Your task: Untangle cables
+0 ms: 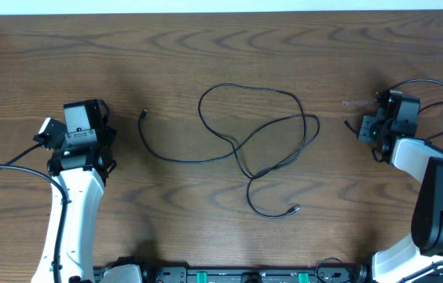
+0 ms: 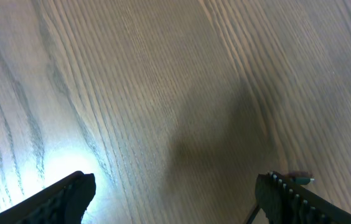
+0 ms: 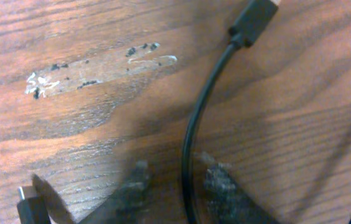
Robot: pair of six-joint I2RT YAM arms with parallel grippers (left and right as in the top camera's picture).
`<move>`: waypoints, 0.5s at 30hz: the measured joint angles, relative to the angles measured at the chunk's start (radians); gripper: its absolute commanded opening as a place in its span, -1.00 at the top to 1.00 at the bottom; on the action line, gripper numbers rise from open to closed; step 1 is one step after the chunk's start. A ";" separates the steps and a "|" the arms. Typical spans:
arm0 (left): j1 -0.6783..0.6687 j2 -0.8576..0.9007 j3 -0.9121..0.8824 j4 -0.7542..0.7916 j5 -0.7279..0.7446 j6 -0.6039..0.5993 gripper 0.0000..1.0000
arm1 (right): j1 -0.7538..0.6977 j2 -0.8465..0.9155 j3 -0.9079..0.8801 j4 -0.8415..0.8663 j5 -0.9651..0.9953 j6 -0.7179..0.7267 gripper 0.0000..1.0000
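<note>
Fingers (image 3: 135, 190) of my right gripper (image 3: 177, 167) stand close together on either side of a thin black cable (image 3: 191, 124), with one pad just beside it on each flank. They look blurred, and I cannot tell whether they are pinching it or only bracketing it. The cable runs up from between them, bends, and ends in a flat black plug (image 3: 254, 22) lying on the wood. A pale scuff (image 3: 94, 68) marks the tabletop (image 3: 70, 124) beside it. A second small dark plug (image 3: 31, 208) shows at the lower left corner of my right wrist view. From overhead, this cable sits by the right edge of the tabletop.

My left gripper (image 2: 175, 183) is spread wide, its fingers (image 2: 63, 199) well apart over bare wood, and it hovers near the left edge.

A longer black cable (image 1: 239, 148) lies loose across the middle of the tabletop in overlapping loops. One end (image 1: 144, 114) points toward my left arm and the other end (image 1: 294, 209) is nearer the edge where my bases stand. It is well apart from both grippers.
</note>
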 measured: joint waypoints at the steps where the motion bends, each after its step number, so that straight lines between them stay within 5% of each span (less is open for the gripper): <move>1: 0.000 0.000 0.000 0.000 0.000 0.000 -0.74 | 0.000 0.000 0.000 0.003 0.002 0.004 0.88; 15: 0.000 0.000 0.000 0.000 0.000 0.000 -0.74 | 0.000 0.034 -0.003 0.282 0.009 0.078 0.98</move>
